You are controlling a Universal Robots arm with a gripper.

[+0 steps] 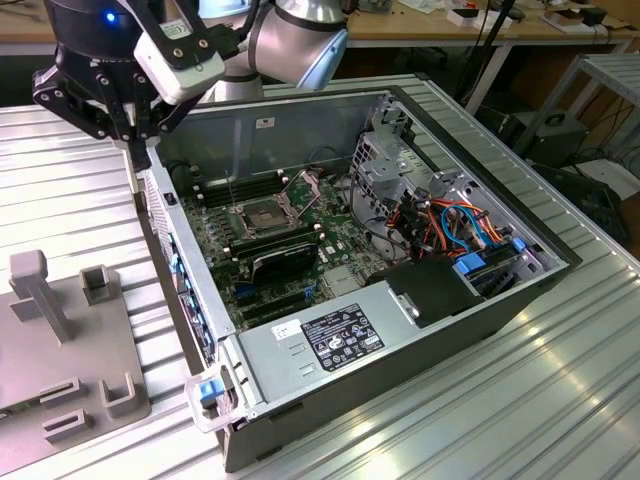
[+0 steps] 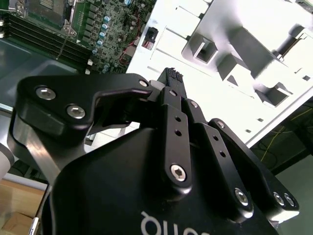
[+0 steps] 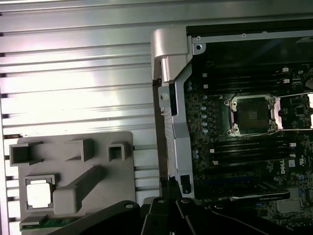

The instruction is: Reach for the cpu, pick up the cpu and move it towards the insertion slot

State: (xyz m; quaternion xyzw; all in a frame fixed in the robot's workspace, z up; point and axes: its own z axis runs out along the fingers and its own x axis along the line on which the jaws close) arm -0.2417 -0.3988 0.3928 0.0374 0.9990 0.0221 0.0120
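The cpu, a small silver-beige square chip, lies in a pocket of the grey plastic fixture in the first wrist view. The insertion slot is on the motherboard inside the open computer case, its hinged metal frame raised. It also shows in both wrist views, as the insertion slot and the insertion slot. My gripper hangs above the case's wall on the exterior view's left, between fixture and motherboard. Its fingers are shut with nothing between them, well away from the cpu.
The grey fixture with upright blocks sits on the ribbed metal table on the exterior view's left. Inside the case are a black expansion card, memory slots, a drive cage, cables and the power supply.
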